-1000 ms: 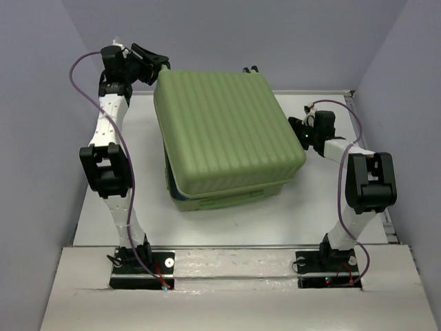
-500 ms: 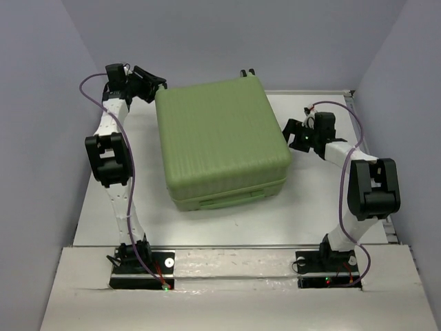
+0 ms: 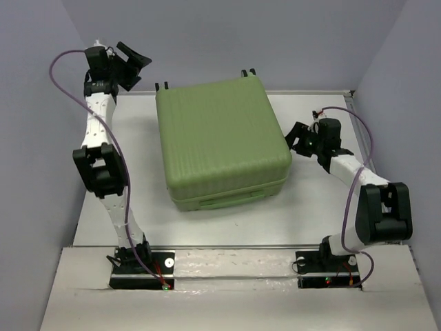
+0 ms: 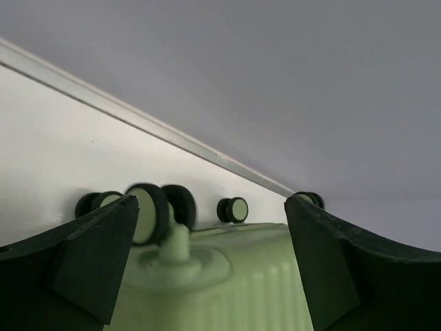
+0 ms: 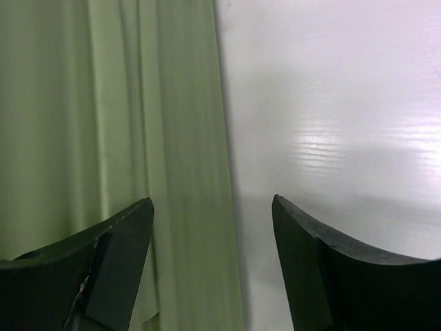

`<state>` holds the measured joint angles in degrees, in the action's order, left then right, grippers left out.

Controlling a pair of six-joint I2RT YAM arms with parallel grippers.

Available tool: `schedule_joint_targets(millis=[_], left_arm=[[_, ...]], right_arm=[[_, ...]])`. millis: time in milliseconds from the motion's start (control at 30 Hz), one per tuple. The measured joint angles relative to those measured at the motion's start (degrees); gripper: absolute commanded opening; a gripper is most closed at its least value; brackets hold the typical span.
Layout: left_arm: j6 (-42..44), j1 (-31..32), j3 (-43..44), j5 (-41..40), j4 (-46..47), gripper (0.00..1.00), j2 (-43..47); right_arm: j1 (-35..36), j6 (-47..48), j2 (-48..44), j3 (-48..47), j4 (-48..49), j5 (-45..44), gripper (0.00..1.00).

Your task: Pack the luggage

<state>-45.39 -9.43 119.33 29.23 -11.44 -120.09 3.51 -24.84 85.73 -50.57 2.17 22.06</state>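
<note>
The luggage (image 3: 220, 141) was found shut, flat on the table (image 3: 324, 200), wheels (image 4: 155, 210) at the far edge. Left jaws were held apart, empty, above its far-left corner; right jaws, also apart, just beside its right side.

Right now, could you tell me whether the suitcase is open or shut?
Shut: the suitcase lies flat, lid down on the lower shell, no gap or lining showing along its near edge.

Lab enclosure: white table (image 3: 227, 227), grey walls (image 3: 275, 34).
</note>
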Motion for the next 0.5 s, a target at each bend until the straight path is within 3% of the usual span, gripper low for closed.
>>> schedule_joint_targets(millis=[67, 133, 233, 267, 333, 367, 433, 500], left_arm=[[2.86, 0.24, -4.63, -4.31, 0.46, 0.99, 8.28], [6.03, 2.34, -15.32, -10.12, 1.42, 0.99, 23.32], [10.27, 14.29, -29.24, -17.62, 7.15, 0.89, 46.82], [11.13, 16.92, -33.38, -18.62, 9.53, 0.79, 52.50], [12.00, 29.73, -42.51, -19.87, 14.16, 0.61, 63.41], [12.46, 33.86, -47.01, -22.18, 15.80, 0.45, 67.82], [12.59, 41.79, -54.21, -26.67, 17.44, 0.33, 74.36], [13.03, 52.26, -58.99, -31.41, 17.94, 0.27, 74.75]], right_arm=[[0.63, -1.31, -2.97, 1.14, 0.02, -1.79, 0.67], [0.92, -2.73, -5.66, 2.60, 0.98, -3.17, 0.61], [1.07, -4.57, -9.03, 5.77, 2.54, -5.46, 0.50], [1.07, -4.81, -10.05, 6.82, 2.75, -6.05, 0.48], [1.07, -5.95, -13.92, 11.91, 3.48, -8.96, 0.39], [1.07, -6.38, -15.89, 14.27, 3.37, -10.05, 0.36], [1.07, -7.48, -19.19, 18.60, 3.39, -12.37, 0.26], [1.07, -8.50, -23.06, 23.08, 2.93, -13.49, 0.20]])
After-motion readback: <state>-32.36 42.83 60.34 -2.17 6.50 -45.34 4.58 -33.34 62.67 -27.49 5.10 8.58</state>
